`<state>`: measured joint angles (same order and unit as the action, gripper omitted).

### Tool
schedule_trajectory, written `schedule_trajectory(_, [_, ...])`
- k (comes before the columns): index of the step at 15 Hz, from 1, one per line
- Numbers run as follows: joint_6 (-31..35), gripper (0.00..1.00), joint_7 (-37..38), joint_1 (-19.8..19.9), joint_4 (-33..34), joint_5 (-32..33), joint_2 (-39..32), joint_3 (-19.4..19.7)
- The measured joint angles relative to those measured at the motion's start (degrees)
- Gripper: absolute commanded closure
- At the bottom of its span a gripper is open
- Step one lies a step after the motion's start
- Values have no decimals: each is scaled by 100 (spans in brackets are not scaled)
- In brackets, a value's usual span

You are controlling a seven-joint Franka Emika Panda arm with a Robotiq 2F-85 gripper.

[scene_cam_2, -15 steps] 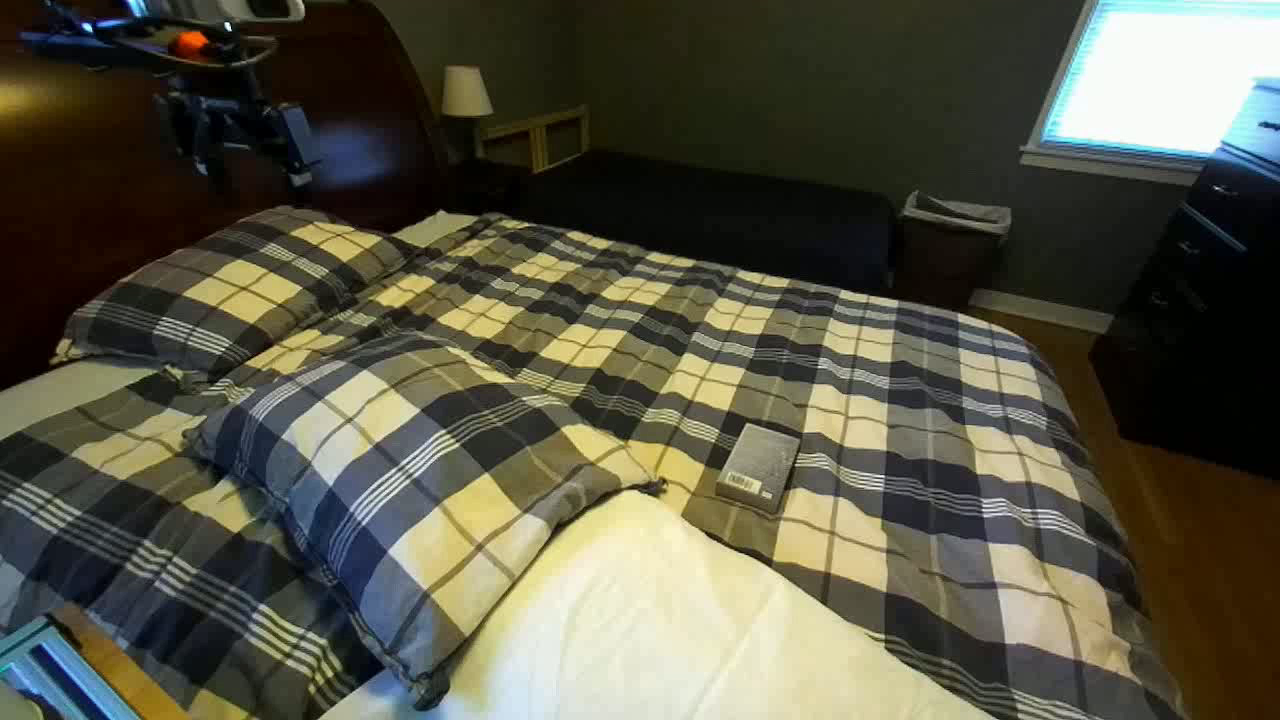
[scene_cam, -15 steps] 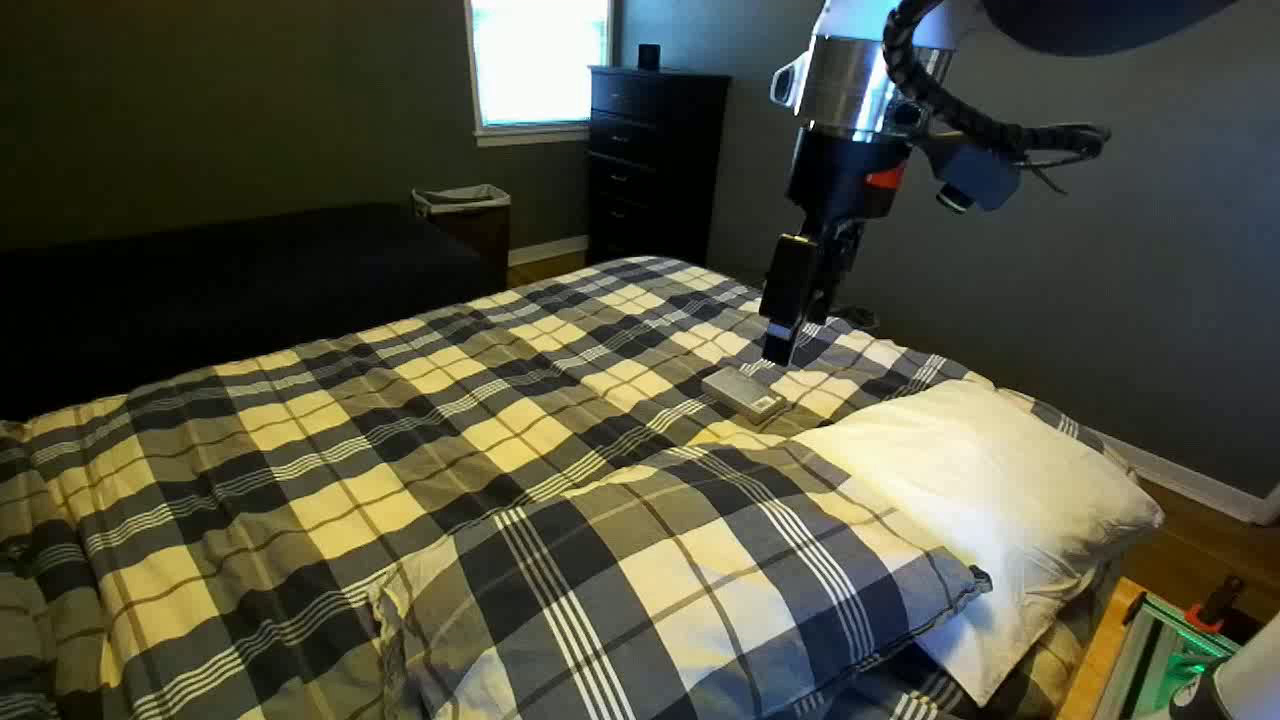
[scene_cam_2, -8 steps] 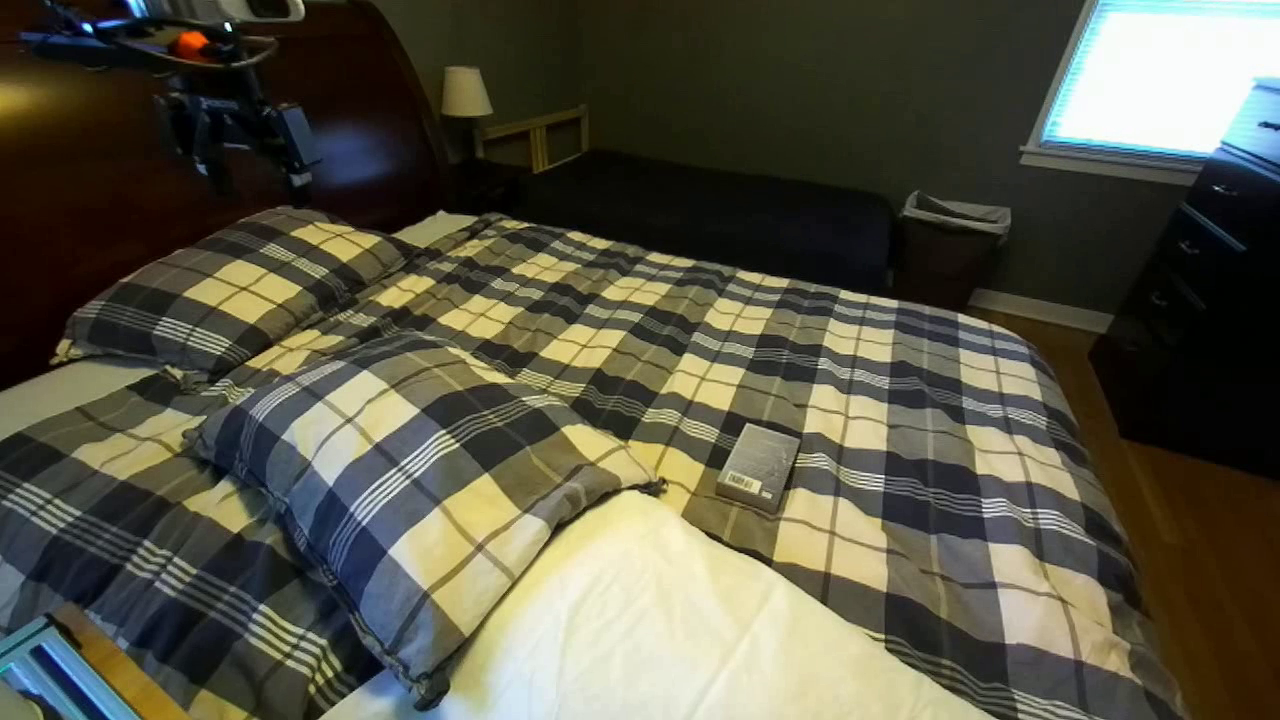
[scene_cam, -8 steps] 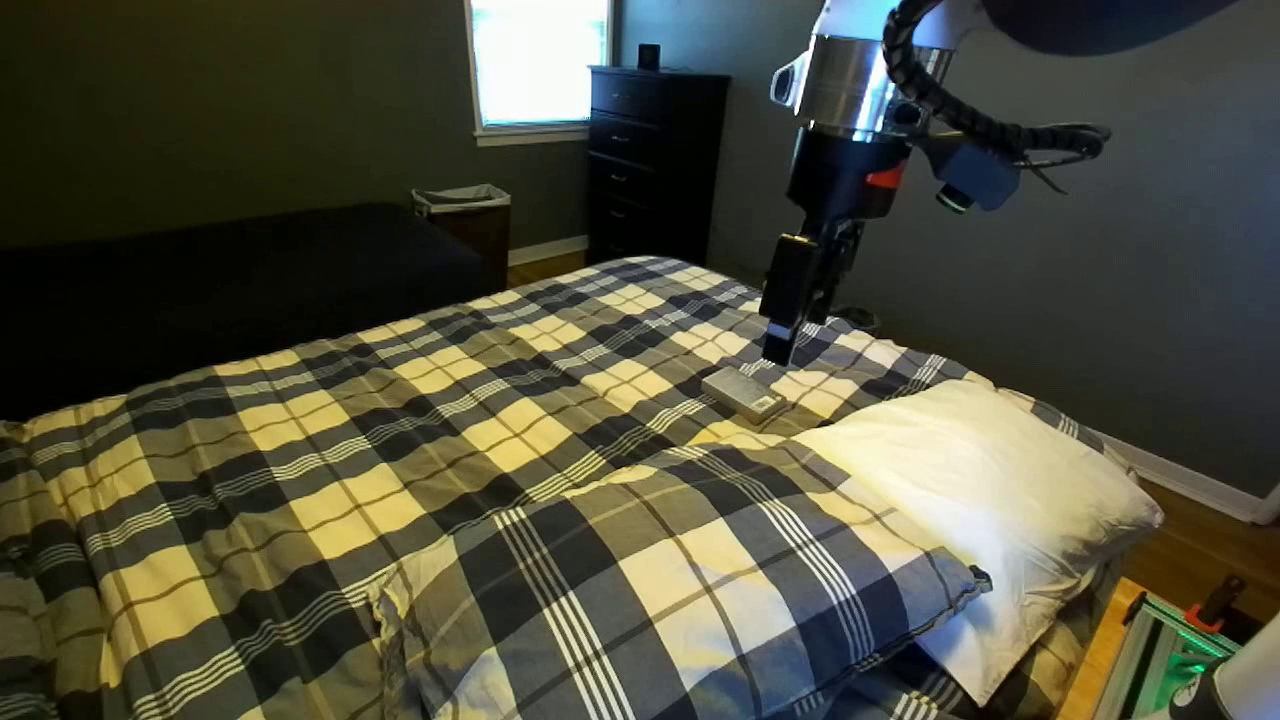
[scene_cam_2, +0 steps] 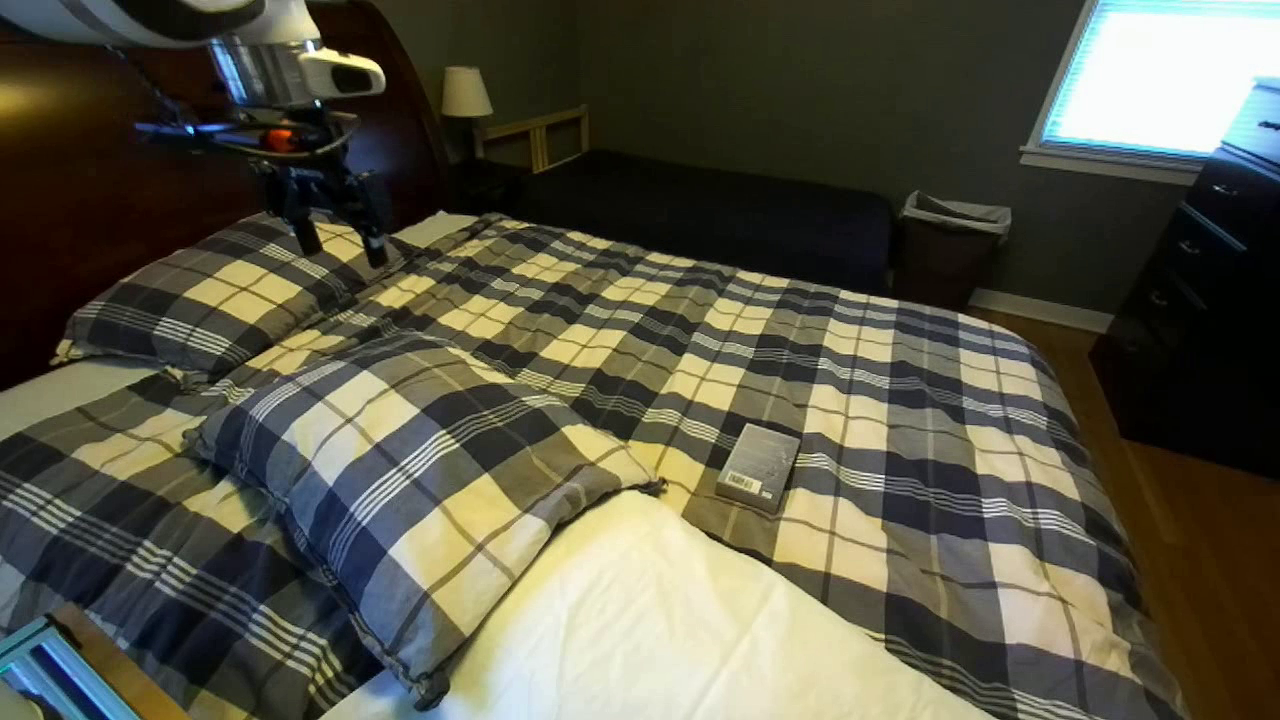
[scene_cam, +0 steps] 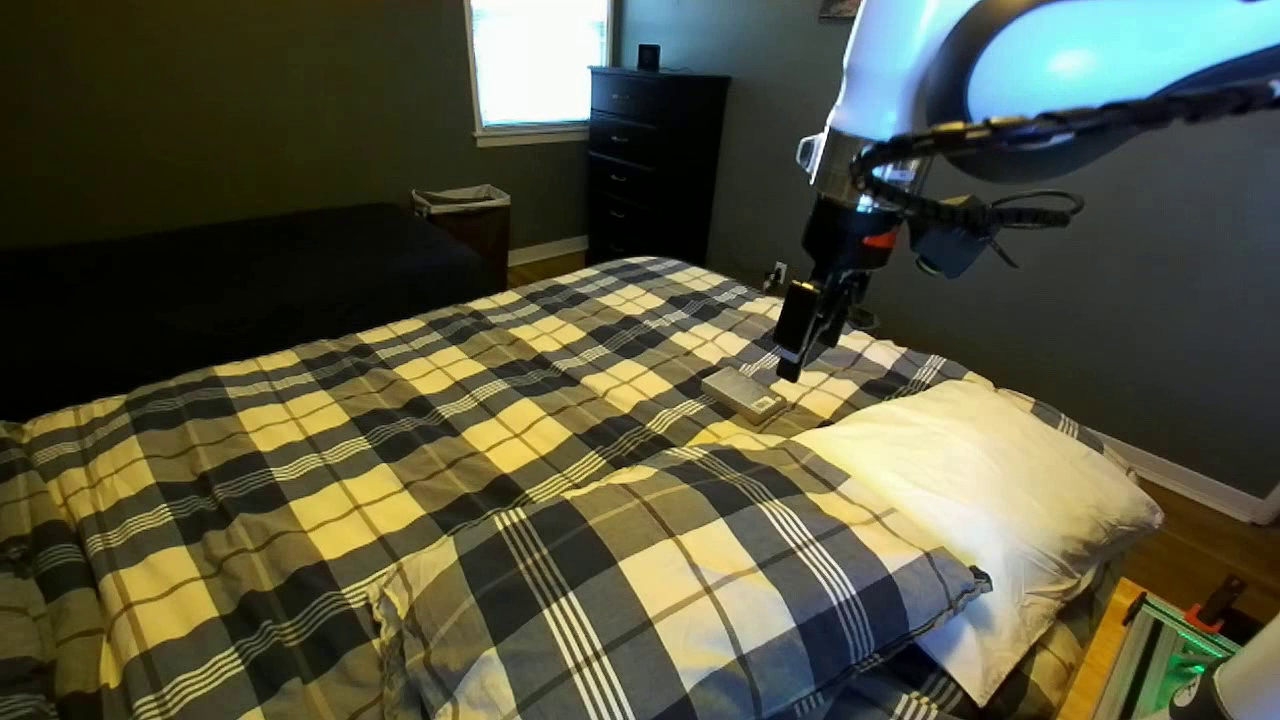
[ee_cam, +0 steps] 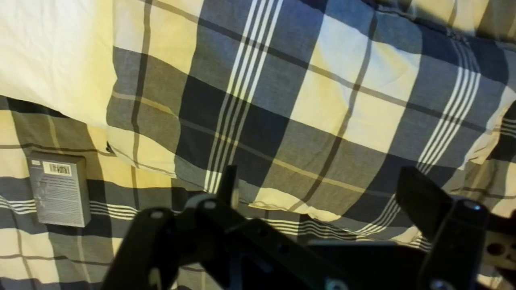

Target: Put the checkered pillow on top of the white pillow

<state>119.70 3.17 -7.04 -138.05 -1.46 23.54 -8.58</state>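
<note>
On the bedspread (scene_cam_2: 880, 390), the checkered pillow (scene_cam_2: 420, 470) just borders the white pillow (scene_cam_2: 660, 620). The gripper (scene_cam_2: 343, 249) gapes empty; stacking remains.

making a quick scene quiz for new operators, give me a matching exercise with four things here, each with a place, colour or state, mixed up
Things
1. gripper
2. checkered pillow
3. box
4. white pillow

Matches
A. grey, with a barcode
B. plain, without pattern
C. open, holding nothing
D. between the white pillow and another plaid pillow

Pairs: 1-C, 2-D, 3-A, 4-B
</note>
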Motion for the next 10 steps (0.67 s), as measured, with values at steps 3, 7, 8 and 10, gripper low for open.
schedule_trajectory(3, [1037,0,-1,137,-629,185,-90,61])
schedule_trajectory(7, [2508,0,20,226,-1464,185,-391,147])
schedule_trajectory(8, [2844,0,20,243,-1628,174,-499,188])
schedule_trajectory(10, [3474,0,10,253,-1893,100,-744,297])
